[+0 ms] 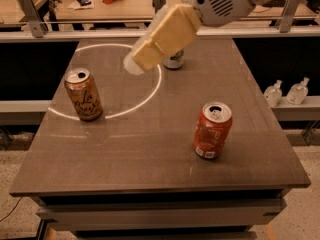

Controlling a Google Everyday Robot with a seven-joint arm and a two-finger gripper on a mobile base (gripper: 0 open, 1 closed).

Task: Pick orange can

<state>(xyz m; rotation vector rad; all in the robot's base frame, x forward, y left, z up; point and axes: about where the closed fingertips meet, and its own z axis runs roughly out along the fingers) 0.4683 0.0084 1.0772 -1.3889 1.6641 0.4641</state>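
Your cream tool [133,63] hangs over the far middle of the dark counter [150,174]; the slim amber drinks can [83,94] stands left.

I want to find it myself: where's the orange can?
On the dark table, find the white circle. The orange can stands on its left edge, left of the hovering gripper. It's golden with dark curly writing, unlike the red can.

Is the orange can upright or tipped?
Upright: the orange can stands on its base, silver top up. The gripper hangs above the table, apart from it.
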